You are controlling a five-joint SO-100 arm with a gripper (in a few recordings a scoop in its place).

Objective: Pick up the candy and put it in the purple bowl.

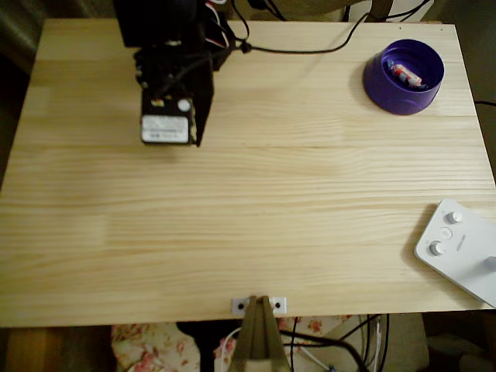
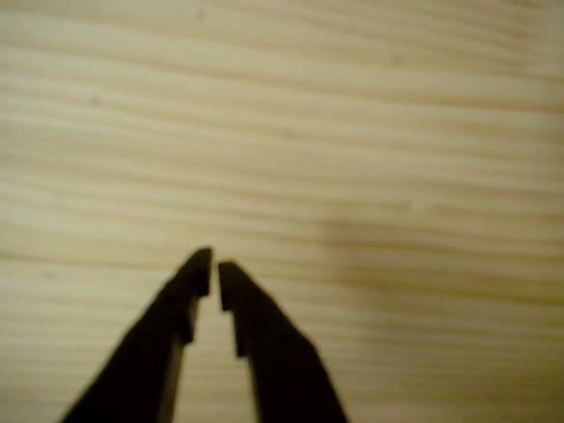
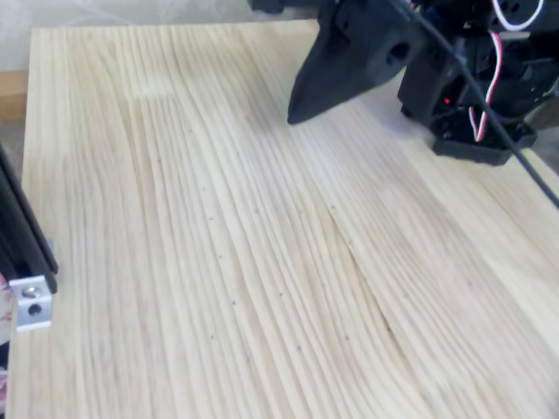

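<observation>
The candy (image 1: 406,74), pinkish-white with red marks, lies inside the purple bowl (image 1: 380,87) at the table's far right corner in the overhead view. My black gripper (image 2: 212,270) hangs over bare wood with its jaws closed to a hair's gap and nothing between them. In the overhead view the gripper (image 1: 198,138) sits folded under the arm at the far left, well away from the bowl. Its dark pointed tip (image 3: 294,115) hovers just above the table in the fixed view.
A white device with knobs (image 1: 459,246) lies at the near right edge. A metal bracket (image 1: 260,304) with a camera post is fixed to the near edge. Cables run from the arm base (image 3: 479,99) along the far edge.
</observation>
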